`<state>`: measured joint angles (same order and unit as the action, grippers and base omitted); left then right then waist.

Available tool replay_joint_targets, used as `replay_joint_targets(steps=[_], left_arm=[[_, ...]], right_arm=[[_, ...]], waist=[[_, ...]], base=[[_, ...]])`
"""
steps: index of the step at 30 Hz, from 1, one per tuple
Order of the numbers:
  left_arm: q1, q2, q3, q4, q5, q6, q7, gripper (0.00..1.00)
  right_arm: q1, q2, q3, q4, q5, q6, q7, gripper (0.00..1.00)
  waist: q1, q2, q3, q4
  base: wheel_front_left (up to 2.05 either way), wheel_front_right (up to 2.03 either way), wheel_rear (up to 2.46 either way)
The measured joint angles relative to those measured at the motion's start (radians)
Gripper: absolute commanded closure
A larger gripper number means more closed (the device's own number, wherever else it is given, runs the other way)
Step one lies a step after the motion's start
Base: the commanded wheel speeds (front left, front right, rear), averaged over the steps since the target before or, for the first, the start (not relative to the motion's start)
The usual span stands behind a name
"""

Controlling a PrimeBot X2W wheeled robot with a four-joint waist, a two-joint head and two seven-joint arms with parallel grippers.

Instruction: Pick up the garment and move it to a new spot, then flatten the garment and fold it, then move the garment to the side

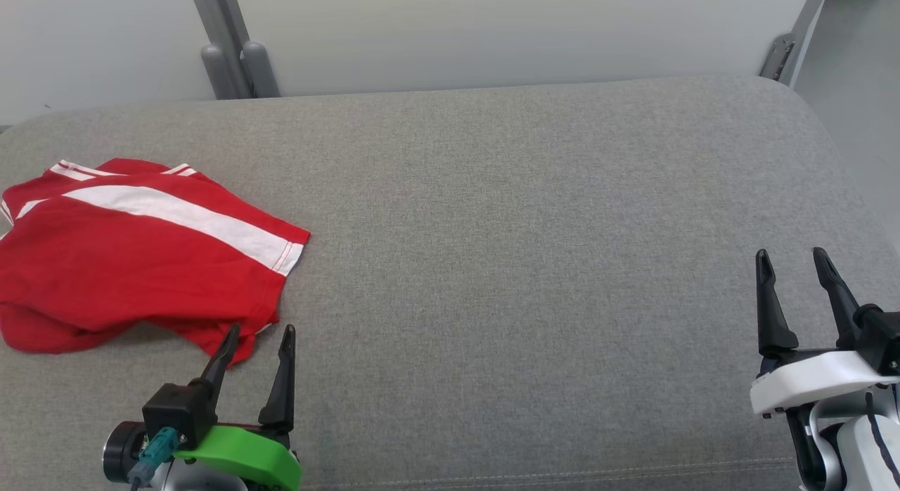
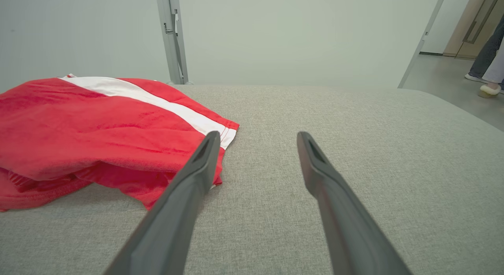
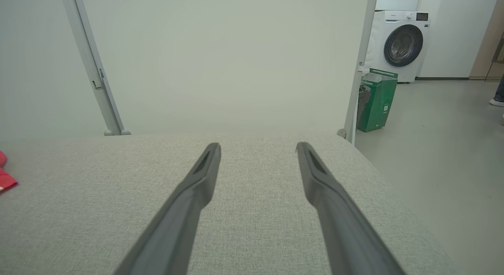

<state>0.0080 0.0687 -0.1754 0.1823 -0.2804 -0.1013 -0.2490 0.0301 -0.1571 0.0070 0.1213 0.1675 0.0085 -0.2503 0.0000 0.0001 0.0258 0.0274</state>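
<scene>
One red garment (image 1: 140, 259) with white stripes lies rumpled at the left of the grey upholstered surface (image 1: 527, 231). The left gripper (image 1: 260, 330) is just beside its near corner and the right gripper (image 1: 790, 253) well apart, both with jaws spread and empty. The right wrist view adds one washing machine (image 3: 401, 44) and one green bin (image 3: 378, 101). The left wrist view adds a person's feet (image 2: 489, 90).

We see the garment (image 1: 126, 280) as soft, matt red cloth with a white band. The padded surface (image 1: 534, 217) is coarse grey woven fabric, matt too. The left gripper (image 1: 261, 330) has matt dark fingers (image 2: 185, 200), probably plastic.
</scene>
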Motion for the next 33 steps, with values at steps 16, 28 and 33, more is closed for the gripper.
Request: replay_joint_targets(steps=[16,28,33], left_arm=[[0.002,-0.013,0.011,0.008,0.002,-0.012,0.0,0.0],[0.001,-0.016,-0.002,0.024,0.009,-0.014,0.0,0.0],[0.001,-0.017,0.0,0.028,0.012,-0.019,0.0,0.0]], right_arm=[[0.0,0.008,-0.024,0.01,-0.002,0.027,0.0,0.0],[0.015,0.017,-0.041,0.012,-0.01,0.039,0.0,0.0],[0.019,0.024,-0.041,0.013,-0.018,0.044,0.0,0.0]], waist=[[0.0,0.0,-0.003,0.001],[0.0,0.0,-0.004,0.039],[0.0,0.0,-0.006,0.081]], base=[[0.0,0.0,0.0],[0.0,0.0,0.0],[0.0,0.0,0.0]])
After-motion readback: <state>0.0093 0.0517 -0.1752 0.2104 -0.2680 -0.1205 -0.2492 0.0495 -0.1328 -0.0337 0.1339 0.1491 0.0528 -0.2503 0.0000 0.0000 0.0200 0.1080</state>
